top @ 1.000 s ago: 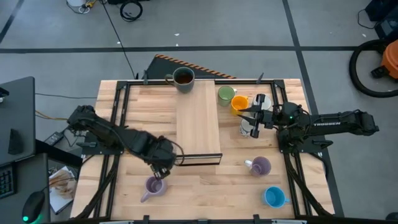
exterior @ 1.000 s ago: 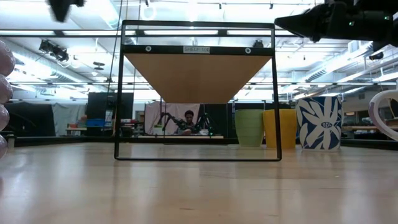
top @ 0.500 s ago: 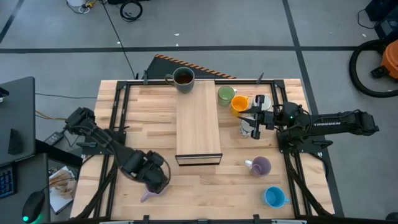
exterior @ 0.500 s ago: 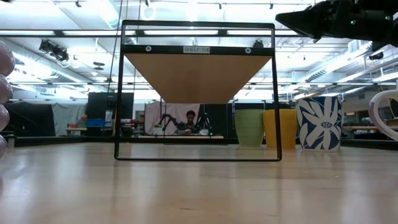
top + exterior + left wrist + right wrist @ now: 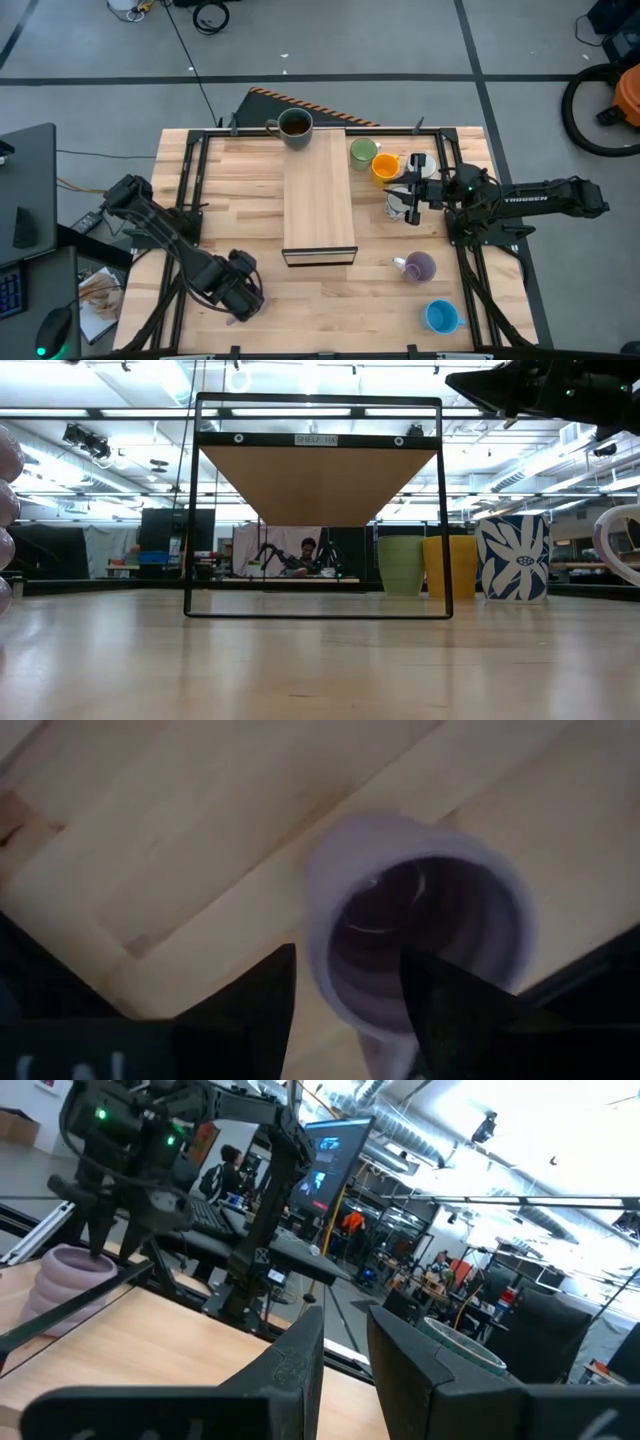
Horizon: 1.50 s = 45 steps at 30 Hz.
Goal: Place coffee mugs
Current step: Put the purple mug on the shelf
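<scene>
A ribbed lilac mug [image 5: 420, 920] stands upright on its base near the table's near left edge. The high view hides it under my left gripper [image 5: 240, 292]. That gripper [image 5: 347, 955] points down over the mug's rim and is open, with one finger over the mouth and one outside the wall. I cannot tell whether it touches the mug. My right gripper [image 5: 403, 188] hovers level and open, with a narrow gap and nothing in it. It hangs above a white mug [image 5: 398, 206] and a patterned mug [image 5: 512, 557]. Green [image 5: 362, 152] and orange [image 5: 385, 167] mugs stand beside them.
A wooden shelf on a black wire frame [image 5: 320, 200] stands mid-table. A mug with a dark inside [image 5: 295, 125] sits at the shelf's far end. A second lilac mug [image 5: 418, 267] and a blue mug [image 5: 440, 316] sit at the near right. Bare boards lie in front of the shelf.
My left gripper has moved from the shelf's near end toward the table's near left corner. It has sunk and rolled about its own axis. It now covers the lilac mug, which showed plainly in the high view before. The mug has not moved.
</scene>
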{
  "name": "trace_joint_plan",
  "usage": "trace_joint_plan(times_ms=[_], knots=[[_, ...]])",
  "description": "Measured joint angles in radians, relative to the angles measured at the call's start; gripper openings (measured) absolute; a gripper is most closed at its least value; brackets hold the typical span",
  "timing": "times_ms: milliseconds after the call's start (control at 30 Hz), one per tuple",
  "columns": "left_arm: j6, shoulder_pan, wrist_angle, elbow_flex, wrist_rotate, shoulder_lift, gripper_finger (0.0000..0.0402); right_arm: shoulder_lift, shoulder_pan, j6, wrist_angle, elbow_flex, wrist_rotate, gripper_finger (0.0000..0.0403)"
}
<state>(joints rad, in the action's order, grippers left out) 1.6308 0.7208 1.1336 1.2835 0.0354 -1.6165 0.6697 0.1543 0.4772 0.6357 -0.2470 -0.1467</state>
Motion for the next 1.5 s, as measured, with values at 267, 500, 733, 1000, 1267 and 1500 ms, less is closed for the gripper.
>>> trace_joint_plan(times_ms=[267, 500, 733, 1000, 1267, 1500], knots=[[-0.045, -0.001, -0.138, -0.113, 0.009, 0.0, 0.0179, 0.0, 0.0, -0.002, 0.0, 0.0, -0.003, 0.0087], [-0.07, -0.002, -0.235, -0.18, 0.006, 0.0, 0.0121, 0.002, 0.0, -0.005, -0.001, 0.0, -0.003, 0.0087], [-0.125, -0.019, -0.202, -0.173, 0.007, 0.0, 0.0033, 0.006, 0.0, -0.005, -0.001, 0.0, -0.003, 0.0087], [-0.313, -0.1, 0.059, -0.059, -0.067, 0.028, 0.0033, 0.011, 0.0, -0.006, 0.0, 0.0, -0.004, 0.0087], [-0.641, -0.286, 0.442, 0.145, 0.055, 0.058, 0.0033, 0.016, 0.0, -0.021, -0.001, 0.0, -0.005, 0.0087], [-1.037, -0.497, 0.441, 0.228, 0.163, 0.07, 0.0033, 0.024, 0.0, -0.04, -0.004, 0.0, -0.005, 0.0087]])
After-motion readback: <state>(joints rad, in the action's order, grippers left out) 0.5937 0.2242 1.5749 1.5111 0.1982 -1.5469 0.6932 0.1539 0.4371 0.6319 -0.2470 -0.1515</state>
